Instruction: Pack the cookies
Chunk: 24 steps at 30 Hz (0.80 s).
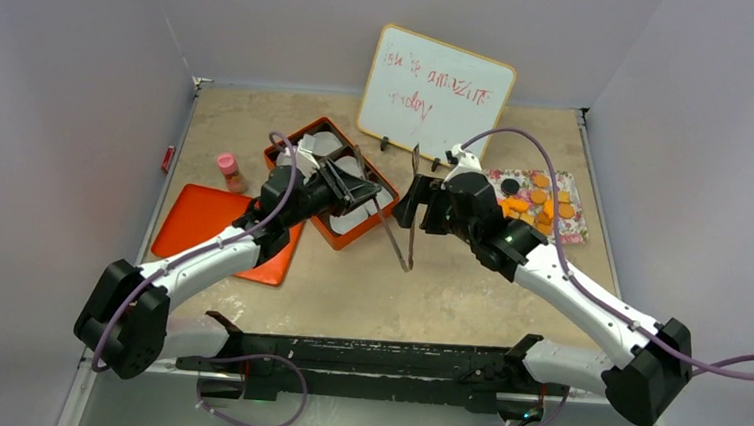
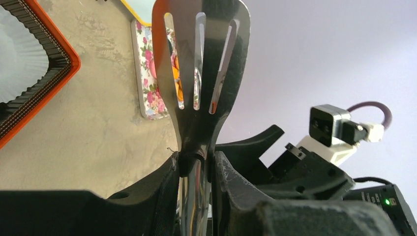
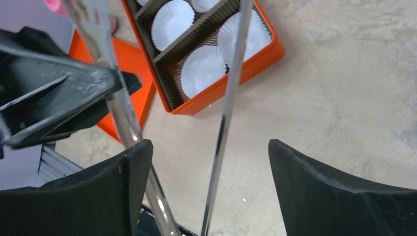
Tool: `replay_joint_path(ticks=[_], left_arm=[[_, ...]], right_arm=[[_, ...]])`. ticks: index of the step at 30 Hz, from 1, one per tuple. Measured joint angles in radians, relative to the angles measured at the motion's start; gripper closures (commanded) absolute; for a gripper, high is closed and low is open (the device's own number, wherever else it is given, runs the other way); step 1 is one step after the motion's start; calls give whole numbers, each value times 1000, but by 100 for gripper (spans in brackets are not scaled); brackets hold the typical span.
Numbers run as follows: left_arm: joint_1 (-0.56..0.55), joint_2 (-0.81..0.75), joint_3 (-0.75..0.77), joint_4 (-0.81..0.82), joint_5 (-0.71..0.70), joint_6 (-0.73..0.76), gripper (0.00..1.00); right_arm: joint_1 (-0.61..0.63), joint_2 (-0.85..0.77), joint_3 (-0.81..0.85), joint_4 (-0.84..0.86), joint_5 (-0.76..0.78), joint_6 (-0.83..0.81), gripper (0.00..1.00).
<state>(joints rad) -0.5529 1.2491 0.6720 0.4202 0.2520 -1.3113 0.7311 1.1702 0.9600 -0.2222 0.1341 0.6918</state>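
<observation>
left claw [image 2: 196, 164] is clenching the tongs [image 2: 196, 73] under their slotted head, seemingly aiming at cookies [image 1: 539, 206] by the desk's right edge; right claw [image 3: 209, 147] is gaping, released.

One pair of tongs [image 2: 187, 54], one orange box [image 3: 196, 104], one orange lid [image 1: 197, 220], one whiteboard [image 1: 437, 92], one black cookie [image 1: 509, 185]

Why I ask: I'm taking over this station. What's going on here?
The left tool is clamped on a pair of metal tongs. The right tool stands open and grips nothing, with the tong arms passing between its fingers. The cookies all lie on the floral mat. The visible paper cups in the orange box are empty.
</observation>
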Motion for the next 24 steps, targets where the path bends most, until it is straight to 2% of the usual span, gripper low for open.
replay_joint_path(ticks=[4,11,24], left_arm=[[0,-3,0,-14,-22,-30,100],[0,-2,0,-45,-51,-63,100],[0,21,0,-48,-71,-86,100]], right_arm=[[1,-34,1,16,-34,-72,2],[14,-24,10,20,-85,-153,1],[73,139,153,-68,-48,-210,1]])
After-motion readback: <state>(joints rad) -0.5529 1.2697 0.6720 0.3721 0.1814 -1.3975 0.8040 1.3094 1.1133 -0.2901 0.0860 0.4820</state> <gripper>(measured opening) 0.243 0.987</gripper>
